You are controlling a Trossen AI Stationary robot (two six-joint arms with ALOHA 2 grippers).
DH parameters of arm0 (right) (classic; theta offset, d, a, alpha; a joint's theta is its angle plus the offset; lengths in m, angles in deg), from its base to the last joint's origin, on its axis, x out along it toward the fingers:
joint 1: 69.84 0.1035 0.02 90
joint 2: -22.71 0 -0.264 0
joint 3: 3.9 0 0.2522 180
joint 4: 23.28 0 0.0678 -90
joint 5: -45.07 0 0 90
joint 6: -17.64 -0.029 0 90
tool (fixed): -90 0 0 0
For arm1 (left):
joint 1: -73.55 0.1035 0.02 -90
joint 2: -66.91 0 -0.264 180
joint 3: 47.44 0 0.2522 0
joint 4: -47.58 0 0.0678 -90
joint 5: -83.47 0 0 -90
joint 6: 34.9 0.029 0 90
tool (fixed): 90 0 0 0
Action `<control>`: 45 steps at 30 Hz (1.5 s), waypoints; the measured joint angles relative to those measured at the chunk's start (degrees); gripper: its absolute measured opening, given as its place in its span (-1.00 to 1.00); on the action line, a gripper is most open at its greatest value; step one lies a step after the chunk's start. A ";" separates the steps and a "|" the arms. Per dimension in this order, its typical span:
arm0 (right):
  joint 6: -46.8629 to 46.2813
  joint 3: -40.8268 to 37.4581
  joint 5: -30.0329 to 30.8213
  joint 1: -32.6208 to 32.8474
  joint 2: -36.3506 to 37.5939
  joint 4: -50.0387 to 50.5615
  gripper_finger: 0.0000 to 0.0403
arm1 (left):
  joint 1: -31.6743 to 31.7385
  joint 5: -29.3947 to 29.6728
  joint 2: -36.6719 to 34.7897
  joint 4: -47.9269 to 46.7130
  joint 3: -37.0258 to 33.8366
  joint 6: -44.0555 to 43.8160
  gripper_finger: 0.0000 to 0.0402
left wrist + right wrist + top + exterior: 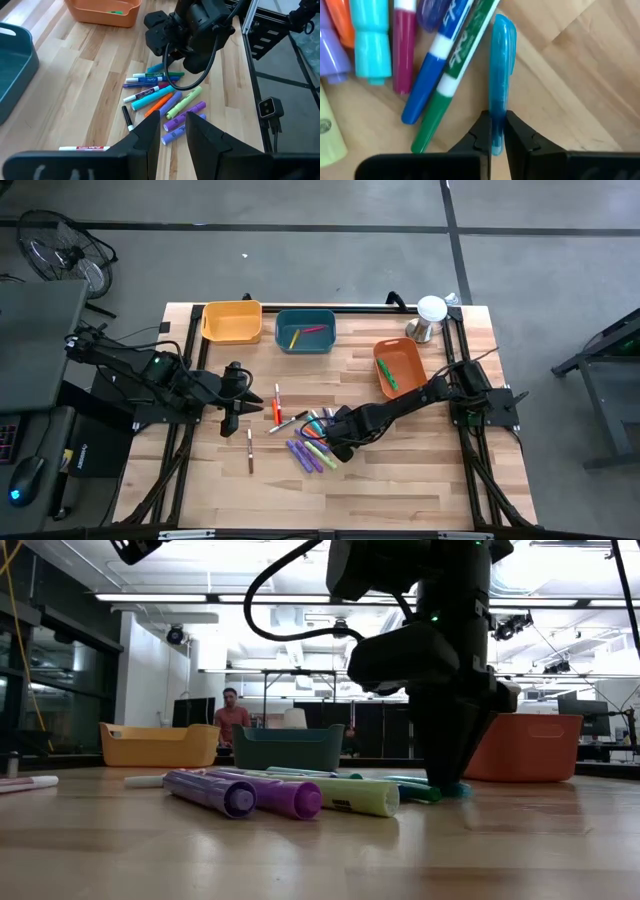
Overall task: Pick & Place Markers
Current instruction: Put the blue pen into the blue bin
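Note:
A pile of markers (pixel 312 442) in purple, green, orange, teal and blue lies flat on the wooden table (pixel 400 480) near its middle. My right gripper (pixel 498 135) points down over the pile's right side, shut on a light-blue marker (pixel 500 60) that lies beside a green marker (pixel 451 80) and a dark-blue one. My left gripper (pixel 172 132) hangs above the table left of the pile, open a little, with nothing between its fingers. A red marker (pixel 277 402), a white one (pixel 285 423) and a brown one (pixel 250 450) lie apart to the left. My right gripper pinches the light-blue marker near one end (pixel 498 107) between its two fingers (pixel 481 131). The fingers come from above, pointing down, and stand across the marker. The marker lies flat on the table, its other end pointing away from the gripper.
Along the far edge stand a yellow bin (pixel 232 321), a teal bin (pixel 305 330) holding a yellow and a red marker, and an orange bin (pixel 398 367) holding a green one. A white-topped metal object (pixel 430 318) stands at the far right. A person sits beyond the table (pixel 232 712).

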 joint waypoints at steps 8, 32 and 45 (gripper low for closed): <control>-1.06 -0.43 1.72 0.13 2.87 0.78 -0.91 | 0.01 0.00 0.00 0.04 0.02 -0.01 -0.55; 1.08 -0.23 26.28 -0.39 23.50 -3.77 -0.91 | 0.08 5.29 1.25 12.61 0.04 5.72 -0.55; 21.33 -0.15 33.99 -0.41 28.79 -25.73 -0.91 | 0.13 7.67 8.82 34.09 0.04 15.56 -0.55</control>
